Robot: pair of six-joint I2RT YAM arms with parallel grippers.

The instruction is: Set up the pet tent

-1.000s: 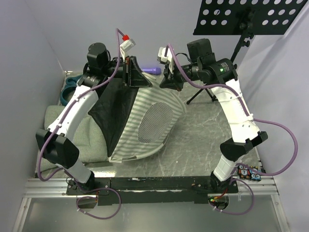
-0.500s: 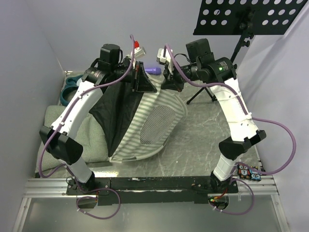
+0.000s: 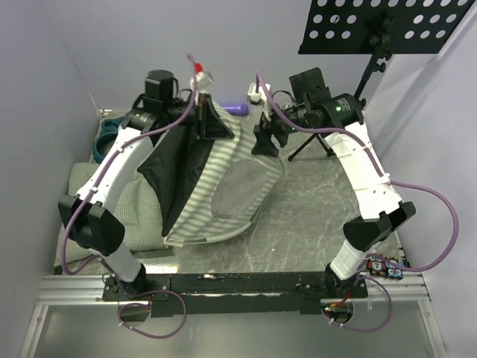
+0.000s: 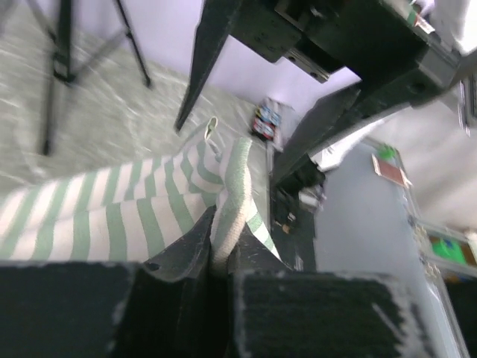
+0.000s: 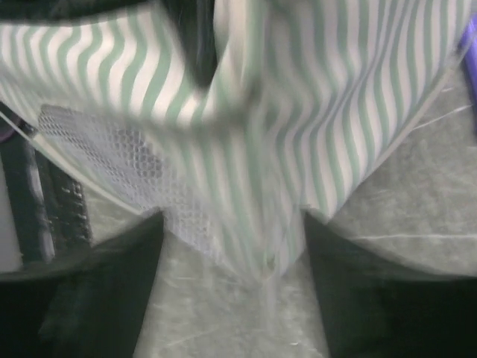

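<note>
The pet tent (image 3: 238, 186) lies half raised on the table, green-and-white stripes and white mesh panel facing up, black lining (image 3: 175, 168) to the left. My left gripper (image 3: 203, 123) holds its top edge up at the back; in the left wrist view the gripper (image 4: 221, 250) is shut on a folded striped hem (image 4: 235, 190). My right gripper (image 3: 266, 142) hangs open just right of the tent's peak. In the right wrist view, which is blurred, this gripper (image 5: 231, 291) is spread wide with the striped fabric (image 5: 313, 112) and mesh (image 5: 112, 149) beyond it, nothing pinched.
A green-checked cushion (image 3: 138, 212) lies under the tent's left side. A black music stand (image 3: 387, 26) and its tripod (image 3: 313, 149) stand at the back right. A purple object (image 3: 237, 109) and a teal item (image 3: 106, 136) sit along the back wall.
My right gripper has opened and let go of the tent's edge, dropping a little lower. My left gripper swung right, then back left, still holding the tent's top.
</note>
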